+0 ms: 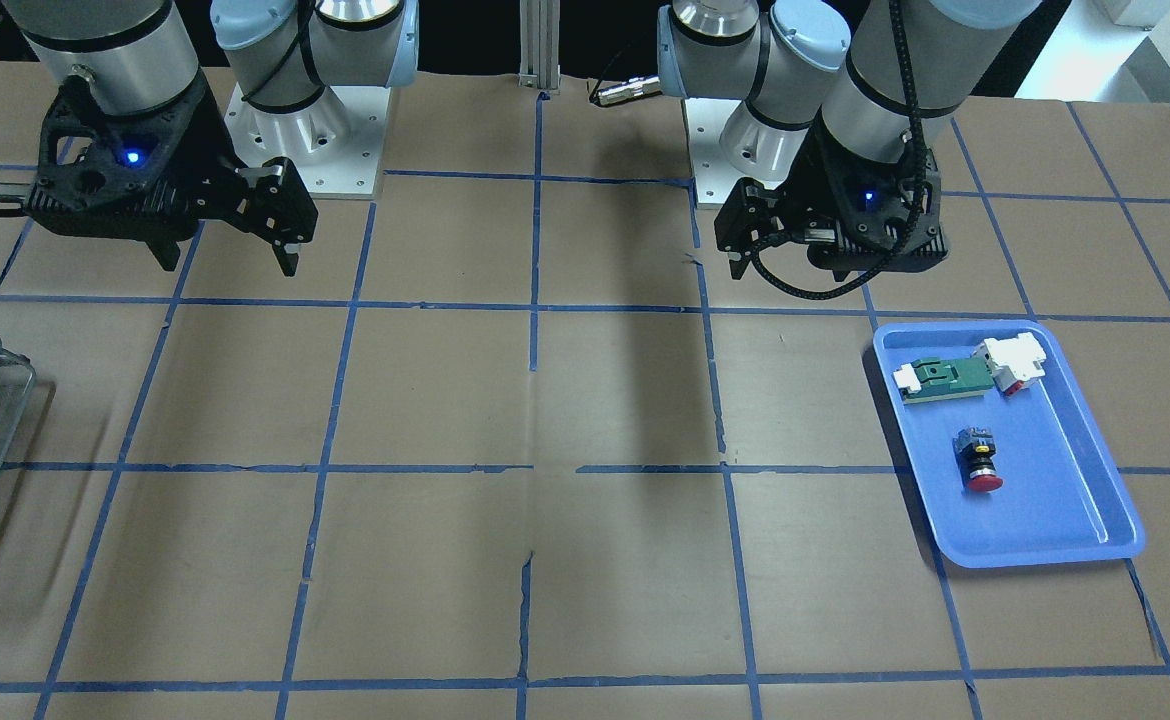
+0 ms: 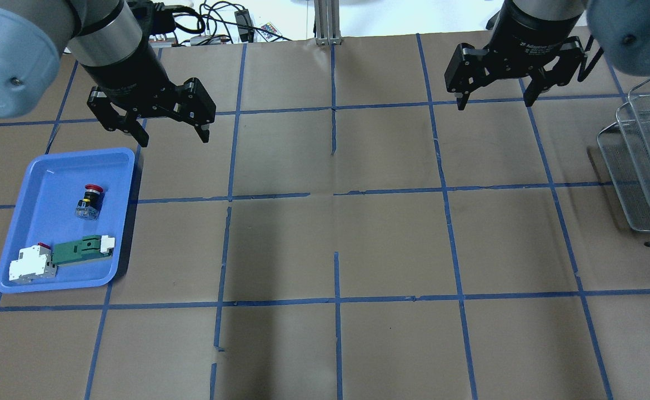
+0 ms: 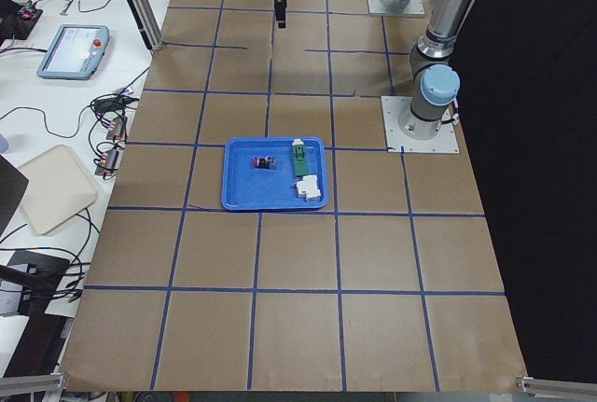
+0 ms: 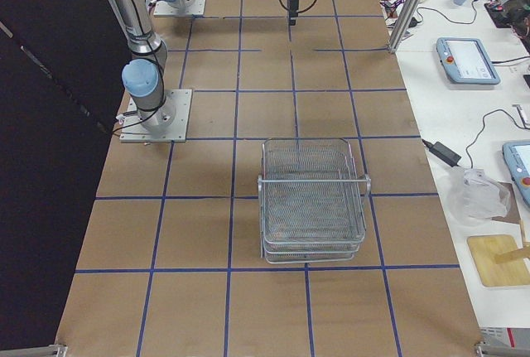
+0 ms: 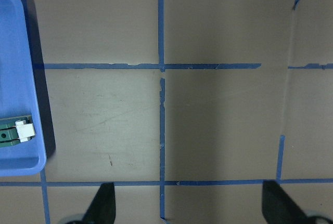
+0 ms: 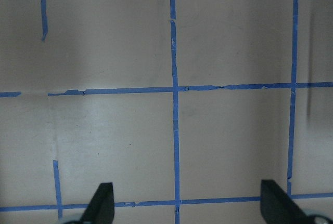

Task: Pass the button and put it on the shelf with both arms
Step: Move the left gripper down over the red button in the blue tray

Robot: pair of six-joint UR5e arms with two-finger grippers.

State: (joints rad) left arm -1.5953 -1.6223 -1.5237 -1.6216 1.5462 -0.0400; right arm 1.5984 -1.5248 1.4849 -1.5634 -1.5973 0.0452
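Note:
The button (image 2: 90,199), red cap on a black body, lies on its side in the blue tray (image 2: 22,222). It also shows in the front view (image 1: 980,460) and the left side view (image 3: 263,162). My left gripper (image 2: 174,139) is open and empty, held above the table just beyond the tray's far right corner; it also shows in the front view (image 1: 790,268) and its own wrist view (image 5: 190,206). My right gripper (image 2: 493,104) is open and empty at the far right, left of the wire shelf (image 2: 644,166); it also shows in the front view (image 1: 228,262) and its own wrist view (image 6: 188,203).
The tray also holds a green-and-white flat part (image 2: 83,250) and a white block with red (image 2: 31,264). The shelf (image 4: 313,200) stands at the table's right end. Blue tape lines grid the brown table (image 2: 336,222).

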